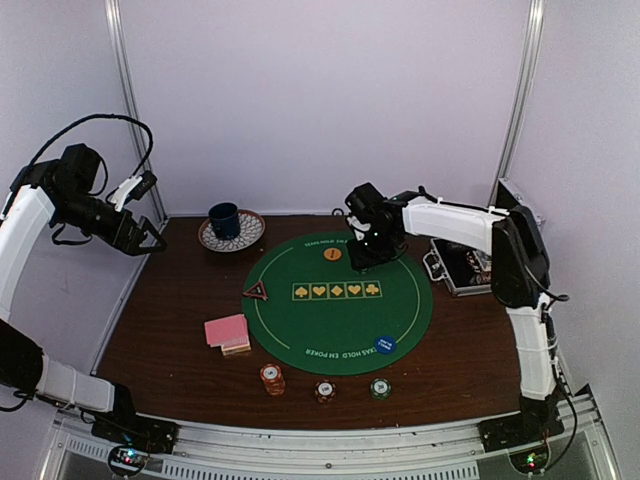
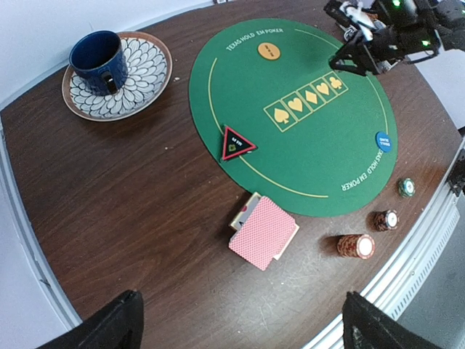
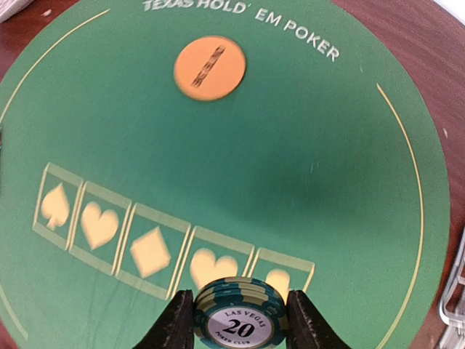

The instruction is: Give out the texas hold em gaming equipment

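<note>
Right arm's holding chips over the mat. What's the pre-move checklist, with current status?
1. Grip: the teal-and-white striped chip stack marked 20 sits between both fingers of the right gripper: ok.
2. Spot below: the round green felt mat is bare between the orange round button and the yellow suit boxes: ok.
3. Stack height above the mat: cannot tell.
4. Other arm: the left gripper is open and off the mat, at the far left: ok.
5. Bystanders: the dark blue cup on its patterned saucer stands apart from the right arm: ok.
</note>
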